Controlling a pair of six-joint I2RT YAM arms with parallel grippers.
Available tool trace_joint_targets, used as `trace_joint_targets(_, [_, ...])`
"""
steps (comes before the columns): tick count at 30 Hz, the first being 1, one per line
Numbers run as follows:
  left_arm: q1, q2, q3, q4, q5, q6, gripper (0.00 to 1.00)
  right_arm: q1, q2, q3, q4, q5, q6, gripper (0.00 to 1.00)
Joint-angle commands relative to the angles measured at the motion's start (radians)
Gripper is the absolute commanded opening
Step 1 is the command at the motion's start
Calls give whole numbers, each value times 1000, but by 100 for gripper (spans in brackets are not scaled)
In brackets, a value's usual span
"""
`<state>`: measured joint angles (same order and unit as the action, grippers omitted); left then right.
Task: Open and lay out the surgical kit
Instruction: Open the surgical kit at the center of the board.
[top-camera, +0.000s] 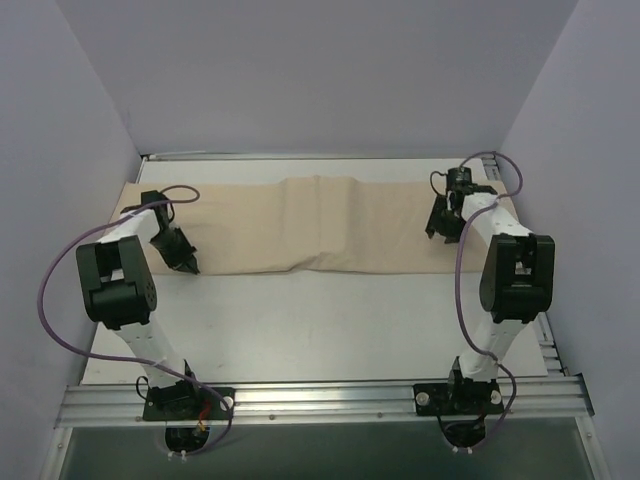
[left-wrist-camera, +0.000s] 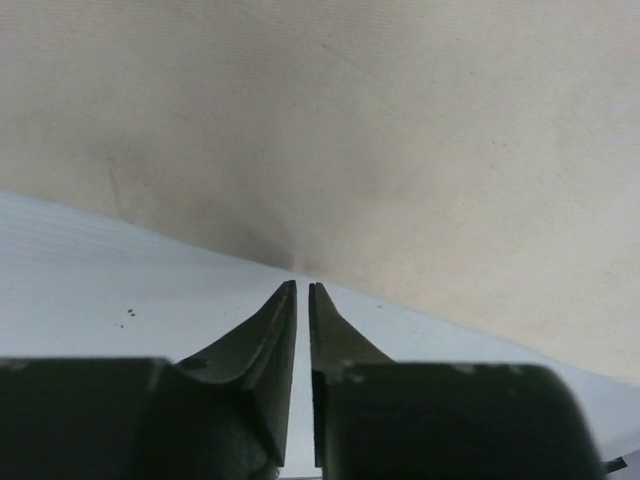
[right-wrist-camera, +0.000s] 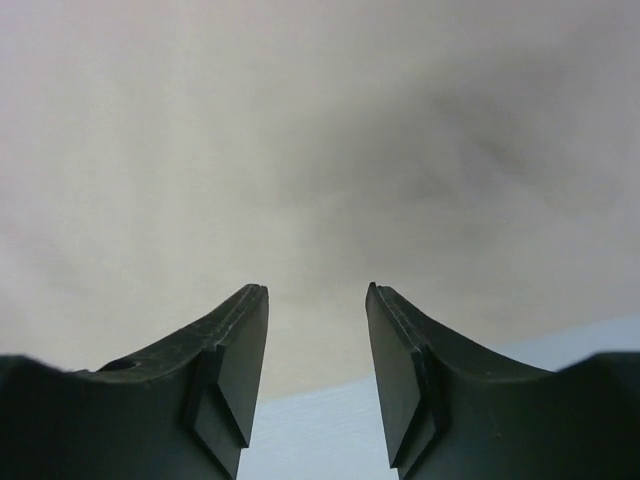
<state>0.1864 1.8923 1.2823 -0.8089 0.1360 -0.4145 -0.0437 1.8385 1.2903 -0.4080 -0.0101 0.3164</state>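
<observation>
The cloth wrap (top-camera: 330, 225), apparently part-opened toward nine and three o'clock, shows no instruments yet; left pincer (left-wrist-camera: 302, 288) barely parted, right pincer (right-wrist-camera: 317, 290) half-open, both empty.

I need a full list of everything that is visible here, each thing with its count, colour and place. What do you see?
cloth: one, beige, spread in a long strip across the far part of the table
table: one, white, under the cloth
rail: one, silver, along the near edge
walls: three, pale lilac, left, back and right
cables: two, purple, one looping beside each arm
left gripper: one, black, at the cloth's near edge, left end, jaws a slit apart
right gripper: one, black, over the cloth's right end, jaws open
</observation>
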Motion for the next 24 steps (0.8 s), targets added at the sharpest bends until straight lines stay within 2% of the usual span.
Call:
trace_joint_targets(1, [7, -148, 2, 10, 10, -1, 21, 123, -27, 159, 7, 21, 28, 45])
trace_joint_targets(5, [4, -206, 20, 31, 22, -3, 24, 227, 49, 292, 101, 21, 81, 56])
trace_joint_targets(10, [-2, -176, 48, 79, 27, 14, 24, 323, 165, 480, 173, 48, 101, 61])
trace_joint_targets(12, [-2, -144, 51, 94, 45, 13, 17, 341, 220, 516, 193, 71, 137, 57])
trace_joint_targets(15, [-5, -84, 32, 123, 73, -4, 9, 343, 281, 598, 153, 96, 182, 44])
trace_joint_targets(16, [-5, -72, 28, 129, 83, -12, 8, 341, 288, 595, 152, 102, 187, 33])
trace_joint_targets(19, [-11, -6, 34, 122, 114, -15, 2, 332, 288, 535, 185, 121, 194, 17])
trace_joint_targets(22, [-19, 39, 46, 119, 119, -23, 2, 315, 294, 489, 195, 111, 199, 8])
trace_joint_targets(24, [-21, 56, 46, 125, 125, -29, 2, 301, 314, 448, 193, 101, 205, 6])
